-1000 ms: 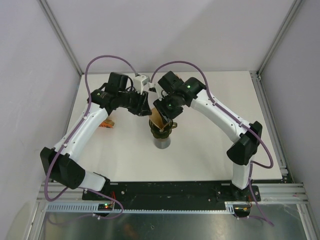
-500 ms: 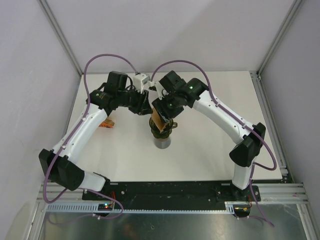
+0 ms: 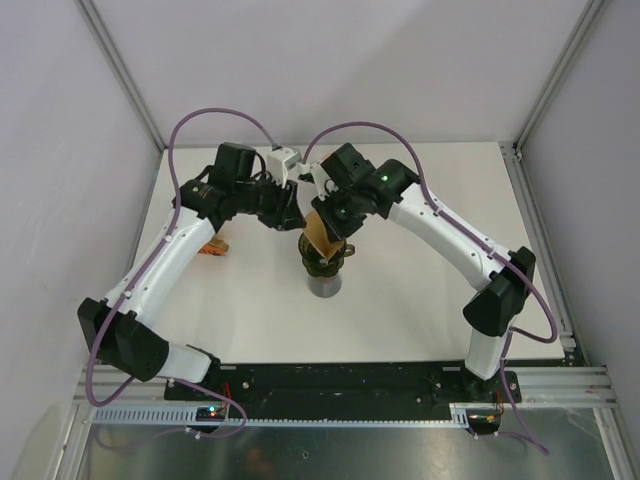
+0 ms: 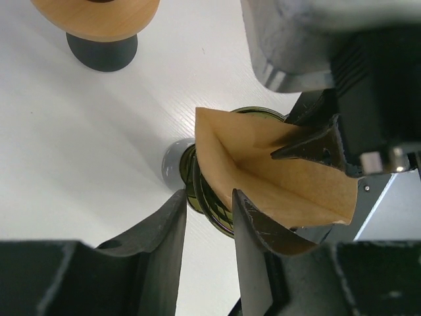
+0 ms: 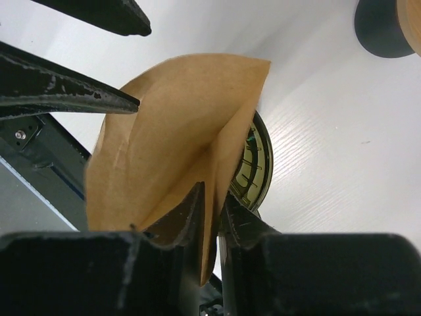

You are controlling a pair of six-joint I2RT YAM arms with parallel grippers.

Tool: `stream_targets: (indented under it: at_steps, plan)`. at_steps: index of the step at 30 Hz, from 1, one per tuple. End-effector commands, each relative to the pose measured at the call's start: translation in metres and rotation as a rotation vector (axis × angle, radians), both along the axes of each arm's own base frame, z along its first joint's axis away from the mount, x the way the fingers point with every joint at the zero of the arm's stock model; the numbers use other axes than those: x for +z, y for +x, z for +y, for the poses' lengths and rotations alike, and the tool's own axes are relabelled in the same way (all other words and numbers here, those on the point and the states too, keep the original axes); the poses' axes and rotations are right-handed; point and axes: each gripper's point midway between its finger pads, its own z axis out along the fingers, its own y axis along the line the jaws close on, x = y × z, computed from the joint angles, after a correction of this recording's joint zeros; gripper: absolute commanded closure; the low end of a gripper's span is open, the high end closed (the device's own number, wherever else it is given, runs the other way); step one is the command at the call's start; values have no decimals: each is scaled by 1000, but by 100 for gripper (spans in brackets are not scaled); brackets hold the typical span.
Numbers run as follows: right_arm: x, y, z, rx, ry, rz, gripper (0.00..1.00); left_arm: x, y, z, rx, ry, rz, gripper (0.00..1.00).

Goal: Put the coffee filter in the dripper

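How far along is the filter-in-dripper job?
Done: the coffee filter is off the table and spread open, with the right claw shut on one wall.
In hand: it sits tilted over the dripper. The dripper's ribbed rim shows beside it, so it does not look seated. The left claw is partly open at the dripper's rim.
Left: lower the filter in, release, pull both arms clear.

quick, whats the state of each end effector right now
Left end effector: partly open at the coffee filter's wall, not gripping it.
Right end effector: closed on the coffee filter.
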Motion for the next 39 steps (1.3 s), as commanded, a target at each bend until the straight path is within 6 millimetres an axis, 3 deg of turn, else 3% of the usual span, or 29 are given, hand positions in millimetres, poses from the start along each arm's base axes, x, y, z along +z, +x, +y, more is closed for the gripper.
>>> stream_targets:
  at_steps: [1, 9, 15, 19, 23, 34, 39]
  plan:
    - [62, 8, 19, 31, 207, -160, 87, -20, -14, 4, -3, 43, 104, 59]
    - [52, 12, 22, -13, 226, -148, 98, -28, -12, 2, 7, 48, 131, 55]
    - [51, 15, 20, -41, 236, -170, 100, -34, -16, 3, -2, 51, 147, 59]
    - [53, 20, 13, -78, 247, -185, 99, -35, -21, 6, -16, 59, 130, 66]
    - [54, 24, 10, -98, 270, -197, 96, -38, -27, 6, -43, 54, 136, 79]
    - [52, 27, 6, -114, 282, -198, 92, -39, -29, 6, -58, 56, 127, 95]
    - [56, 27, 4, -115, 288, -208, 84, -40, -29, 8, -59, 64, 119, 100]
